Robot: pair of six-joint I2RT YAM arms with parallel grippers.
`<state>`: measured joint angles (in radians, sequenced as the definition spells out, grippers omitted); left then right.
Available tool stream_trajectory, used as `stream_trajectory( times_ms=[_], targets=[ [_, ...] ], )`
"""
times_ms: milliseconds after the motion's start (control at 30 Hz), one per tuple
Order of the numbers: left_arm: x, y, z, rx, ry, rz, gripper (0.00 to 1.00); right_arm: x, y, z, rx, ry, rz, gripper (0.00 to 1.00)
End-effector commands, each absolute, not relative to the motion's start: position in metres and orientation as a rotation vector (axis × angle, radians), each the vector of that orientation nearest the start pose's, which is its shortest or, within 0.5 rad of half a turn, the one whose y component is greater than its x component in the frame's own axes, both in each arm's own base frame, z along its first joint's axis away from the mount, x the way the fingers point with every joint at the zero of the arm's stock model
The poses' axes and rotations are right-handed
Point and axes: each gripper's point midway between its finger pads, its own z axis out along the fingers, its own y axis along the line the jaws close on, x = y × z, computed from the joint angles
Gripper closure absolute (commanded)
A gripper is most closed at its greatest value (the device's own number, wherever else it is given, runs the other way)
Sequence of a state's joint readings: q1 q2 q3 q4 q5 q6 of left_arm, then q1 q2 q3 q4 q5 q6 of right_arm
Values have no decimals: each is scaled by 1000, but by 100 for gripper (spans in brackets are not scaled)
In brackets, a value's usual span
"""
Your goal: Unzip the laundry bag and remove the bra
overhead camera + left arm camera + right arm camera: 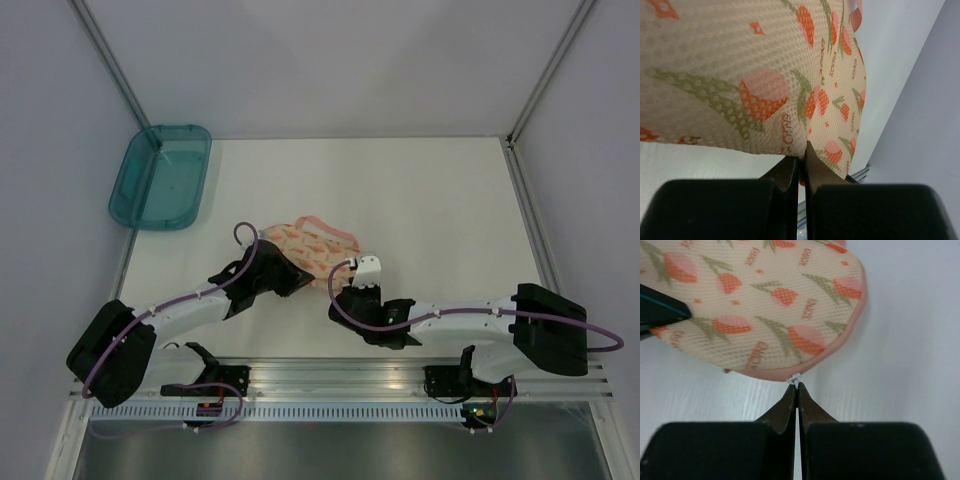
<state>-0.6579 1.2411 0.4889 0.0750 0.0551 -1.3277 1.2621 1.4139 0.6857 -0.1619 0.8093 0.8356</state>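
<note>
**A:** Nearest us, our right gripper (pixel 797 388) has its jaws pressed together on the small white zipper pull (pixel 794 378), right at the pink zipper edge (pixel 840 347).

**B:** And our left gripper (pixel 802 152) is closed on a fold of mesh. So we hold the laundry bag (pixel 318 243) from both sides, lying mid-table (pixel 430 200).

**A:** It looks light and soft to us. The mesh will probably bunch and drag rather than resist, so our left pinch must anchor it while the pull runs along the edge.

**B:** That pull is tiny and may slip out, so we want a firm, square grip on it. We cannot see the bra; we take it to be inside, soft enough to lift by any loose fold.

**A:** Farthest off, back left, sits the teal tray (pixel 160 178), well apart from the bag.
</note>
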Motion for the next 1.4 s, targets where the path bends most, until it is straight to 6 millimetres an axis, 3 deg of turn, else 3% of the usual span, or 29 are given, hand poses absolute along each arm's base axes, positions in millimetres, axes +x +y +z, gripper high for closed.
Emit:
stream_trajectory(
  times_ms=[0, 300, 400, 500, 533, 600, 700, 733, 800, 833, 900, 967, 1000, 1167, 1200, 1300, 1367],
  targets=[
    [242, -242, 75, -648, 2392, -972, 98, 196, 228, 70, -122, 2148, -1, 100],
    [237, -240, 72, -458, 2441, -935, 98, 200, 203, 69, -110, 2153, -93, 100],
    [245, -233, 72, -370, 2454, -892, 98, 201, 197, 73, -110, 2156, -109, 100],
    [262, -229, 76, -299, 2425, -866, 98, 195, 204, 73, -141, 2185, -40, 100],
    [277, -234, 90, -254, 2356, -905, 98, 193, 210, 72, -145, 2200, 6, 100],
    [287, -239, 93, -234, 2350, -929, 98, 190, 214, 70, -177, 2209, 41, 100],
    [307, -266, 109, -145, 2321, -1044, 98, 186, 229, 67, -214, 2222, 138, 100],
    [305, -276, 97, -129, 2370, -1088, 96, 185, 231, 64, -221, 2229, 149, 100],
    [308, -285, 93, -126, 2401, -1133, 76, 184, 242, 64, -234, 2231, 197, 99],
    [307, -291, 94, -121, 2411, -1172, 49, 184, 246, 62, -243, 2233, 204, 99],
    [300, -290, 81, -177, 2444, -1188, 29, 185, 257, 63, -256, 2231, 244, 99],
    [294, -285, 78, -245, 2446, -1181, 16, 187, 267, 63, -265, 2226, 269, 100],
    [282, -277, 65, -286, 2490, -1152, 13, 187, 271, 64, -278, 2226, 281, 100],
    [254, -257, 56, -448, 2525, -1131, 12, 188, 301, 73, -324, 2198, 398, 99],
    [251, -257, 63, -458, 2501, -1151, 12, 188, 306, 74, -330, 2195, 424, 100],
    [233, -252, 60, -528, 2493, -1187, 12, 184, 324, 82, -359, 2170, 539, 100],
    [233, -256, 69, -561, 2451, -1243, 12, 182, 332, 85, -368, 2155, 596, 100]
  ],
)
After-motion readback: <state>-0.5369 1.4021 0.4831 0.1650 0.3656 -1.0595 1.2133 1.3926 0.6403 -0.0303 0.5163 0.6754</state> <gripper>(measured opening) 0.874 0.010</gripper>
